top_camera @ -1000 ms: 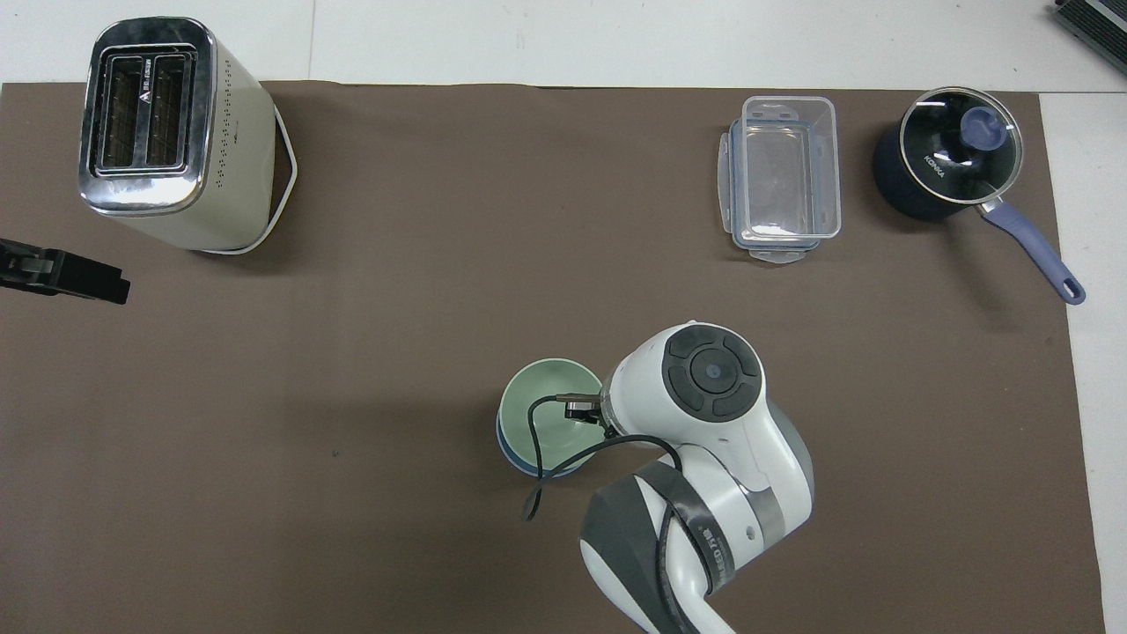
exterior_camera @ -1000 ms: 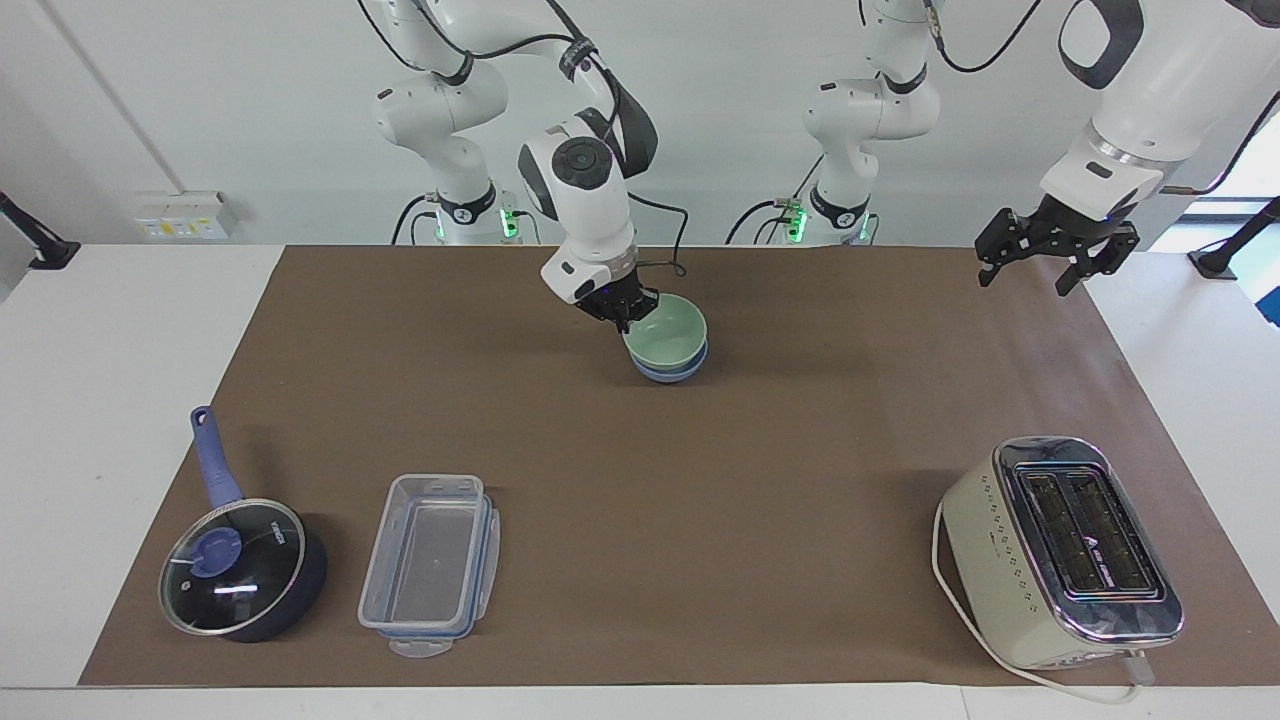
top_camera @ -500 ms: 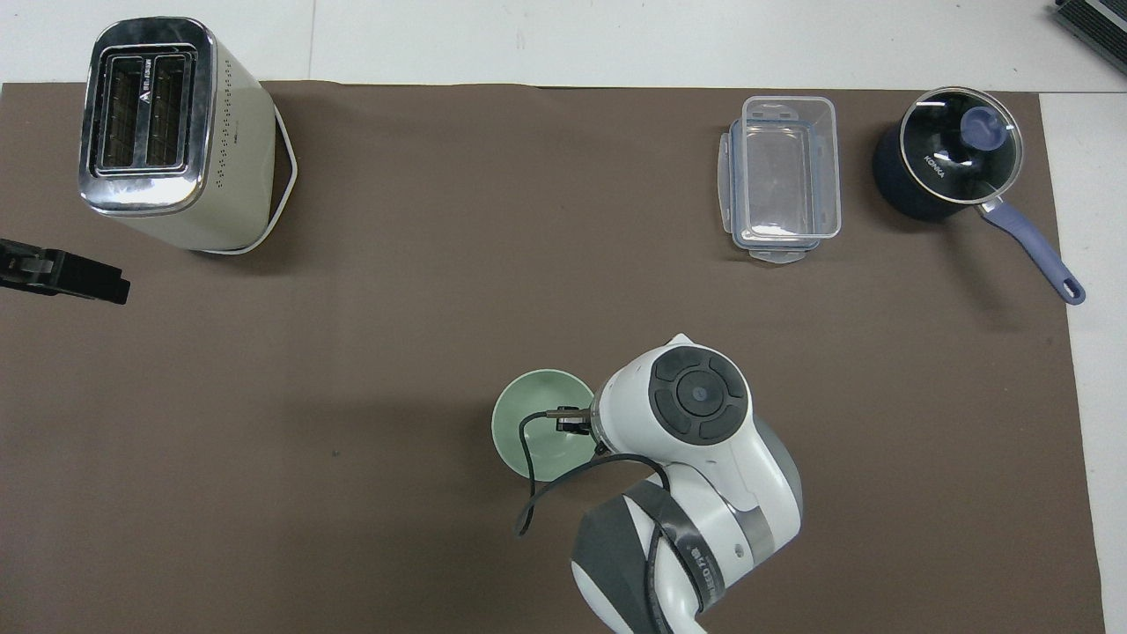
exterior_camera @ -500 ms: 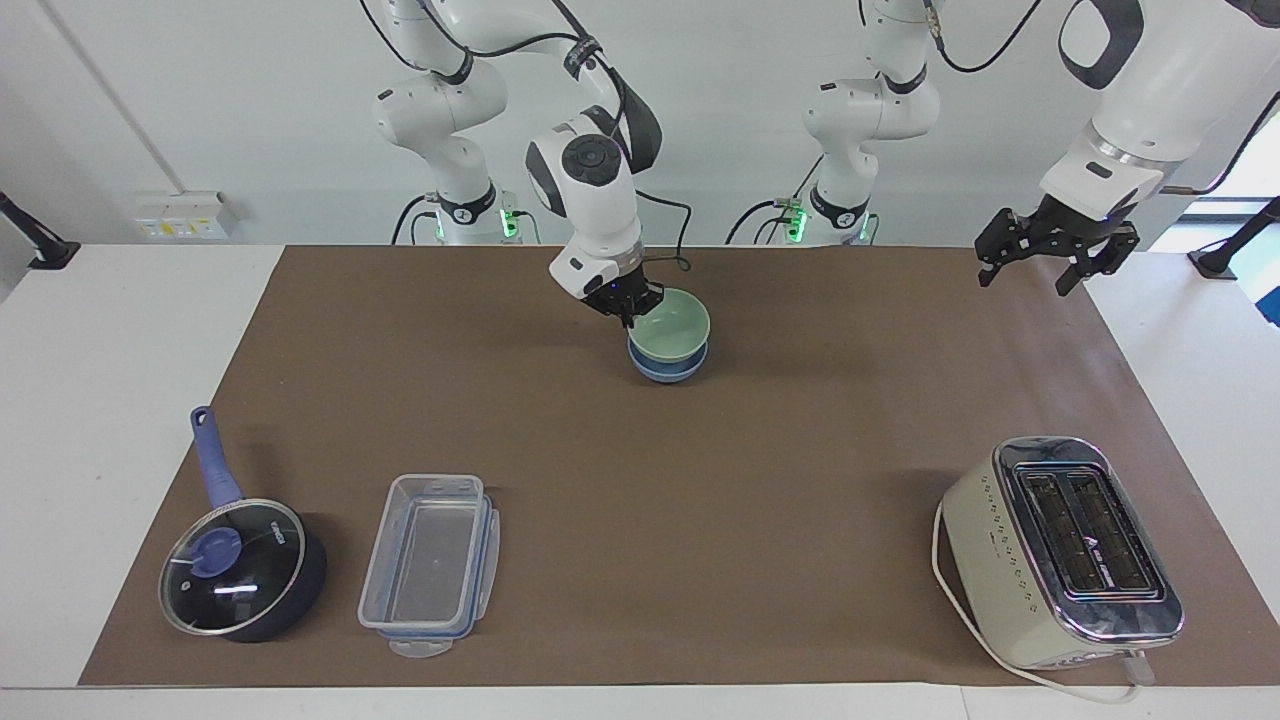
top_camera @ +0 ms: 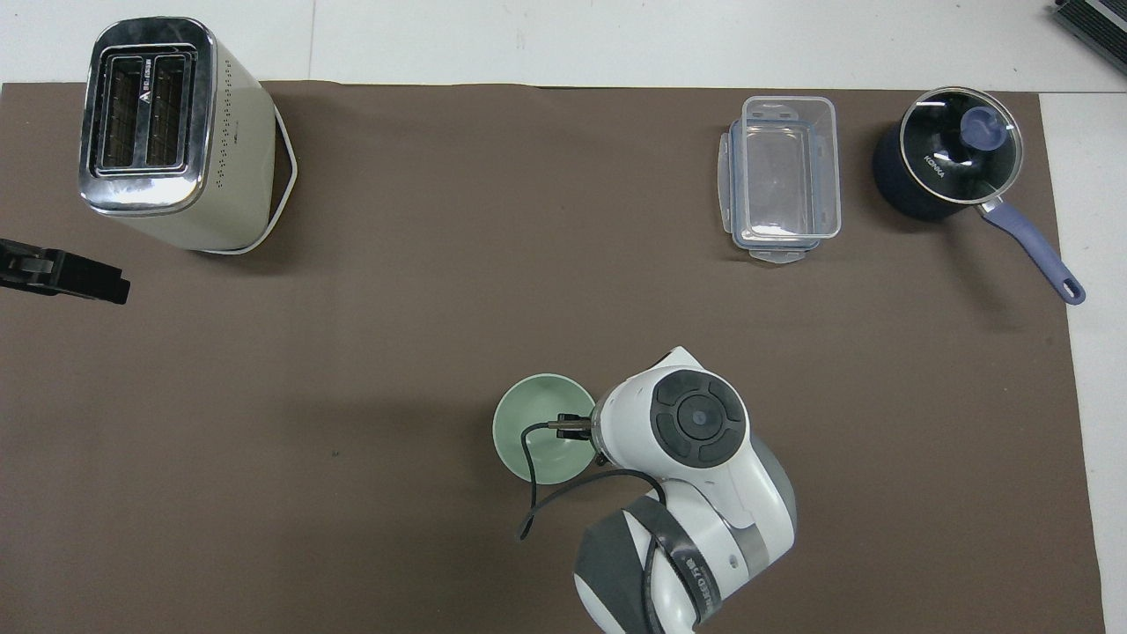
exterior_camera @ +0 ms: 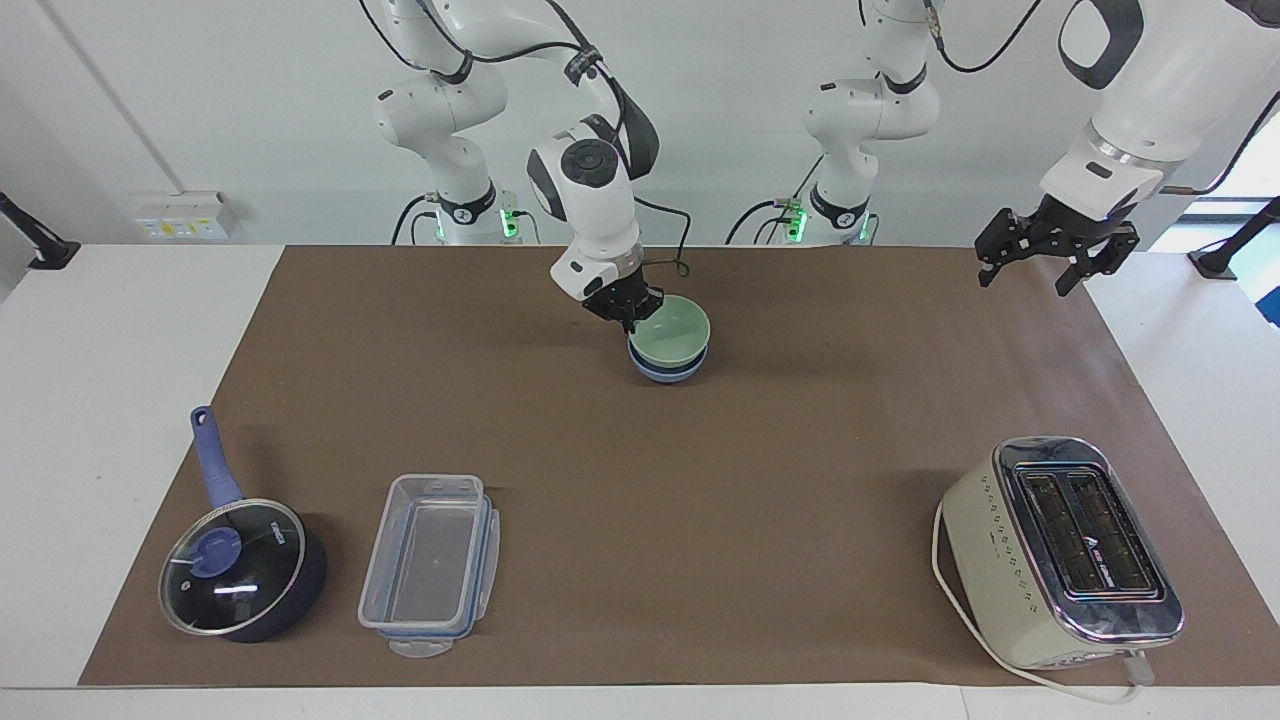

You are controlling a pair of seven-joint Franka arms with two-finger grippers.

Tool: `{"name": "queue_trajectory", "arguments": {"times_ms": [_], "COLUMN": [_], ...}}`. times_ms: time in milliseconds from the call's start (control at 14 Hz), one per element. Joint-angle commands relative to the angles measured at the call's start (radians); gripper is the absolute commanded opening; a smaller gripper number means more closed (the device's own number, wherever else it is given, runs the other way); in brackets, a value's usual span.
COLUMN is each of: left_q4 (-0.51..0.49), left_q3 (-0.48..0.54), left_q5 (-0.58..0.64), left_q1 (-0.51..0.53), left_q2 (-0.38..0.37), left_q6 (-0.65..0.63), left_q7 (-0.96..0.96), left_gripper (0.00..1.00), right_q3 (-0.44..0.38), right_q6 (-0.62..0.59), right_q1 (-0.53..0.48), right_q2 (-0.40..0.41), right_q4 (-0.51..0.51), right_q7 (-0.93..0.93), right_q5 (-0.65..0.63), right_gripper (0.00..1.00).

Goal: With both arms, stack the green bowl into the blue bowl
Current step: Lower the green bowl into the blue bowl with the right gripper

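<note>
The green bowl (exterior_camera: 675,328) sits nested in the blue bowl (exterior_camera: 668,372) on the brown mat, near the robots at mid-table. Only a band of the blue bowl shows under it. In the overhead view the green bowl (top_camera: 533,427) covers the blue bowl fully. My right gripper (exterior_camera: 628,312) is shut on the green bowl's rim, on the side toward the right arm's end. In the overhead view its finger tips show just past the wrist. My left gripper (exterior_camera: 1030,278) hangs open and empty in the air over the mat's edge at the left arm's end, waiting; it also shows in the overhead view (top_camera: 97,283).
A cream toaster (exterior_camera: 1060,550) stands far from the robots at the left arm's end. A clear plastic container (exterior_camera: 430,565) and a dark blue lidded saucepan (exterior_camera: 240,570) stand far from the robots at the right arm's end.
My right gripper drew back a little toward the robots with the green bowl, which levelled and settled squarely into the blue bowl. The left arm has not moved.
</note>
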Motion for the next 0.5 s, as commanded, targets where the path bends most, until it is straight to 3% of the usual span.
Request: {"name": "queue_trajectory", "arguments": {"times_ms": [0,429], "left_q4": [0.003,0.003], "left_q3": [-0.004,-0.004], "left_q5": [0.019,0.019], "left_q1": [0.006,0.006], "left_q2": [-0.008,-0.008], "left_q6": [-0.014,-0.014], "left_q7": [-0.011,-0.011], "left_gripper": [1.00,1.00], "right_q3": [0.005,0.006], "right_q6": [0.026,0.072], "right_q1": [-0.002,-0.001], "right_q2": [-0.040,-0.028], "right_q4": [-0.041,-0.043], "right_q7": [-0.003,0.006], "right_q5": [0.024,0.024], "right_gripper": [0.00,0.00]}}
